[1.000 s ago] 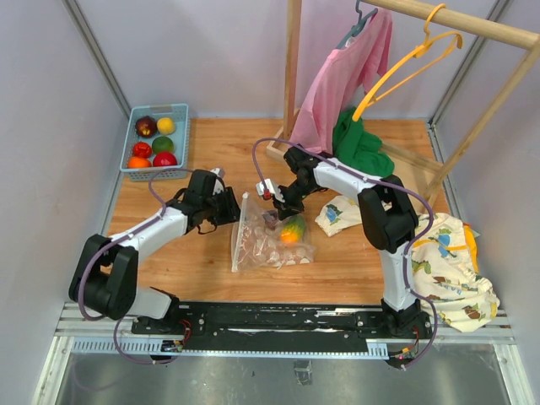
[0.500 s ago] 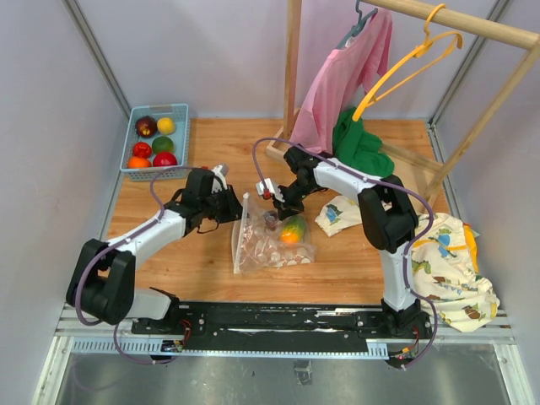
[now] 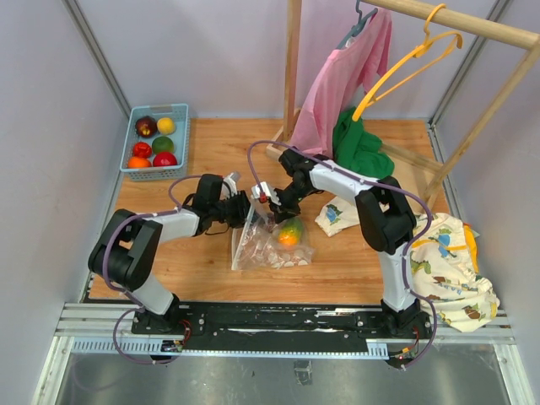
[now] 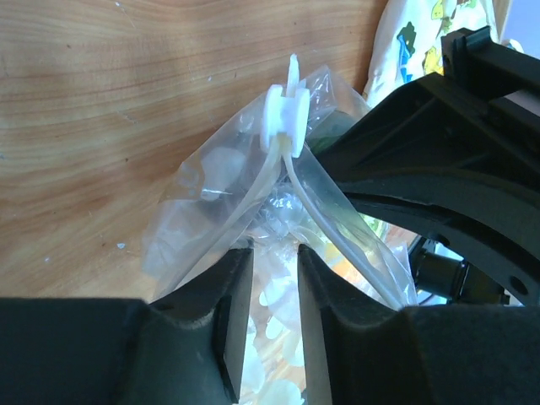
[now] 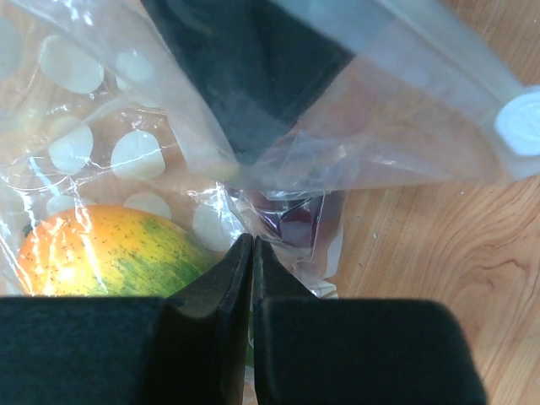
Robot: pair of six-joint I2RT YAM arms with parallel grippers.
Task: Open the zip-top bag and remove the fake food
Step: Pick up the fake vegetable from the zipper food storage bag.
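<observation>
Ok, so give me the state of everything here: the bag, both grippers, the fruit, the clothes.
zip-top bag: zip parted, mouth partly open
fake food: inside the bag, not out yet
left gripper: jaws apart at the bag's mouth
right gripper: shut on the bag's film
basket: upright, filled with fruit
pink shirt: hanging on a hanger
yellow hanger: bare, on the rail

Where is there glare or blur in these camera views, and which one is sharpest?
Top external view: even light, soft shadows, sharp throughout. Left wrist view: glare streaks on the zip-top bag, near fingers dark and soft. Right wrist view: bright glints on the plastic over the orange-green fruit; dark blurred shape at the top.
</observation>
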